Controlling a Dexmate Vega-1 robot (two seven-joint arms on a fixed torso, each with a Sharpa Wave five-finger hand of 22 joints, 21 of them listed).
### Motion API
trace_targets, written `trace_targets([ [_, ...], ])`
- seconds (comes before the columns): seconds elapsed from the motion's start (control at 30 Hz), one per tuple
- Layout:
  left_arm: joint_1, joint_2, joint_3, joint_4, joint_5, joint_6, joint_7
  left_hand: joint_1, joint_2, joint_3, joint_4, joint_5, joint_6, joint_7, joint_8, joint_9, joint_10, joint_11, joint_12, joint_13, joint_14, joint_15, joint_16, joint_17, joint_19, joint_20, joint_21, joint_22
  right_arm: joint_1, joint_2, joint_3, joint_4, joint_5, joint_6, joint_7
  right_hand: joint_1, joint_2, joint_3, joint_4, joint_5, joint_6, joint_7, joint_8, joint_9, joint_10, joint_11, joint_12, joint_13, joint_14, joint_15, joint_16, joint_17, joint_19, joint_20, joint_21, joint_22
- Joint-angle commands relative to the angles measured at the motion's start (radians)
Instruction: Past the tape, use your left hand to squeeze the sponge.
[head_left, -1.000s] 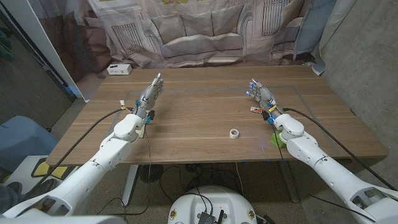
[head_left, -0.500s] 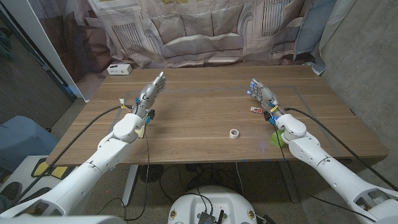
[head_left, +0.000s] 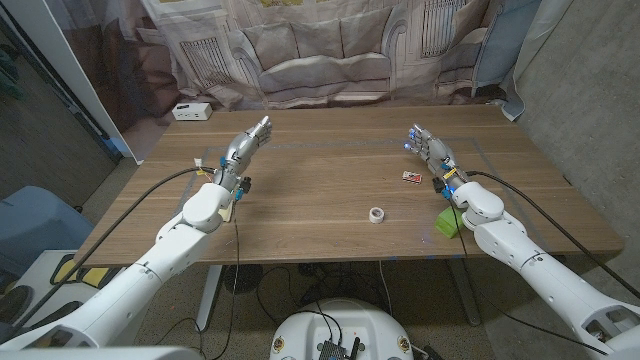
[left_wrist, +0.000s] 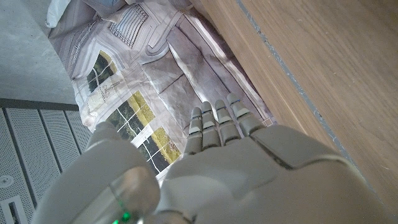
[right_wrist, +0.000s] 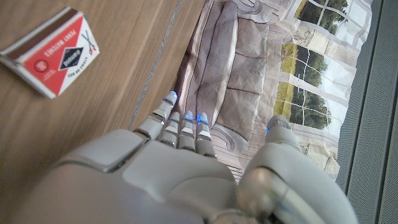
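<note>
Wooden table (head_left: 320, 200) carries tape (head_left: 377, 214), matchbox (head_left: 410, 177) and green sponge (head_left: 447, 221). Left hand (head_left: 247, 142) and right hand (head_left: 428, 150) hold nothing, fingers extended.

Table (head_left: 320, 190) is showing a wood-grain top, smooth with a low satin sheen. Left hand (head_left: 243, 147) and right hand (head_left: 428, 152) are presenting as smooth grey-white plastic shells, lightly glossy. Sponge (head_left: 448, 221) is looking matt green and porous. Matchbox (right_wrist: 53, 53) is appearing as printed card, red and white, matt. Tape roll (head_left: 376, 214) is looking pale and smooth. Backdrop (head_left: 330, 45) is hanging as creased printed cloth.
</note>
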Motion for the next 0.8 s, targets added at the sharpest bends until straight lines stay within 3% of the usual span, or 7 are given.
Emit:
trace_targets([
  [0.03,0.094,0.020,-0.029,-0.104,0.070,0.003,0.093,0.011,0.003,0.003,-0.008,-0.002,0.019,0.005,0.003,0.003,0.019,0.000,0.006,0.000,0.023,-0.002,0.010,0.004,0.021,-0.003,0.007,0.004,0.002,-0.030,0.011,0.001,0.016,-0.013,0.030,0.007,0.003,0.003,0.003,0.002,0.009,-0.002,0.008,0.002,0.010,0.000,-0.001,0.002,0.004,0.006,0.000,0.002,0.004,-0.002,-0.001,0.005],
  [0.33,0.184,0.069,-0.096,-0.155,0.067,-0.039,0.089,0.024,0.010,0.010,-0.016,-0.003,0.041,0.006,0.005,0.004,0.037,-0.002,0.008,0.000,0.042,-0.003,0.009,0.004,0.040,-0.003,0.008,0.005,-0.047,-0.016,0.014,-0.069,-0.007,-0.015,-0.058,0.006,0.007,0.003,0.004,0.002,0.015,0.000,0.009,0.002,0.022,0.005,0.002,0.002,0.010,0.007,0.002,0.002,0.011,0.002,-0.003,0.005],
  [0.8,0.268,0.116,-0.186,-0.136,0.025,-0.101,0.031,0.040,0.019,0.018,-0.025,-0.005,0.052,0.005,0.004,0.004,0.045,-0.002,0.007,0.001,0.050,-0.003,0.005,0.004,0.053,0.002,0.006,0.005,-0.085,-0.013,-0.005,-0.165,-0.077,-0.042,-0.155,0.009,0.011,0.004,0.003,0.003,0.020,-0.001,0.008,0.002,0.028,0.003,0.003,0.003,0.016,0.009,0.003,0.002,0.017,0.003,-0.007,0.005],
])
